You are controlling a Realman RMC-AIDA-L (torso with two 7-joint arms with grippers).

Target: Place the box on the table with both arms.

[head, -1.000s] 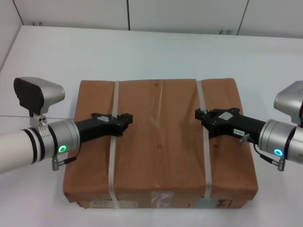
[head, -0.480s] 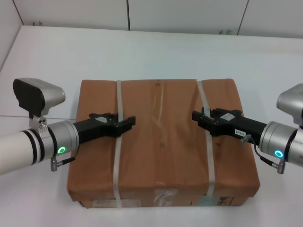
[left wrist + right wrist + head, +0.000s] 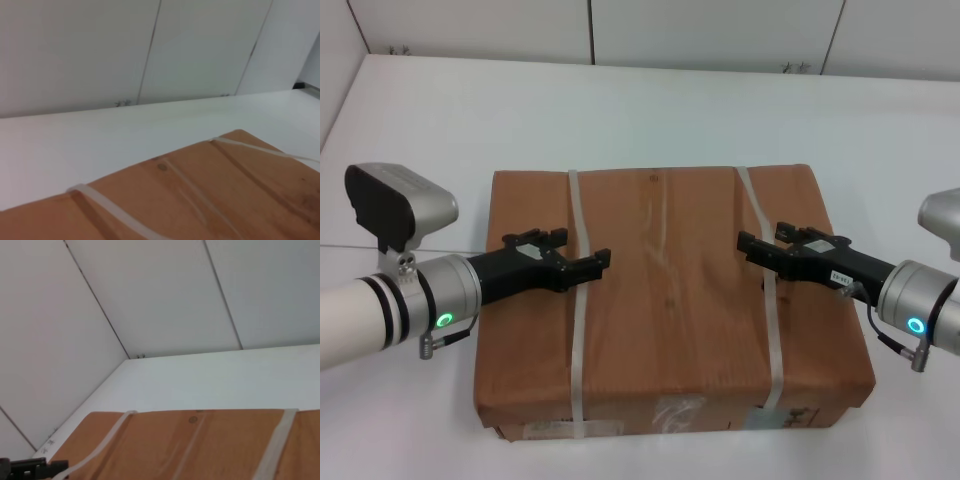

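The box (image 3: 665, 300) is large, flat and wrapped in brown paper, with two white straps; labels show on its near side. It rests on the white table (image 3: 650, 110). My left gripper (image 3: 592, 263) lies over the box top at the left strap (image 3: 578, 230), which kinks there. My right gripper (image 3: 752, 246) lies over the box top at the right strap (image 3: 760, 225), which also kinks. The box top shows in the left wrist view (image 3: 210, 195) and the right wrist view (image 3: 200, 445). The left gripper (image 3: 30, 469) also shows far off in the right wrist view.
The table spreads wide around the box and ends at white wall panels (image 3: 720, 30) at the back. A side wall (image 3: 335, 60) stands at the far left.
The box has shifted a little right and slightly away from the near edge of the head view. Both grippers moved with it, the left tip reaching further right, the right gripper drawing right.
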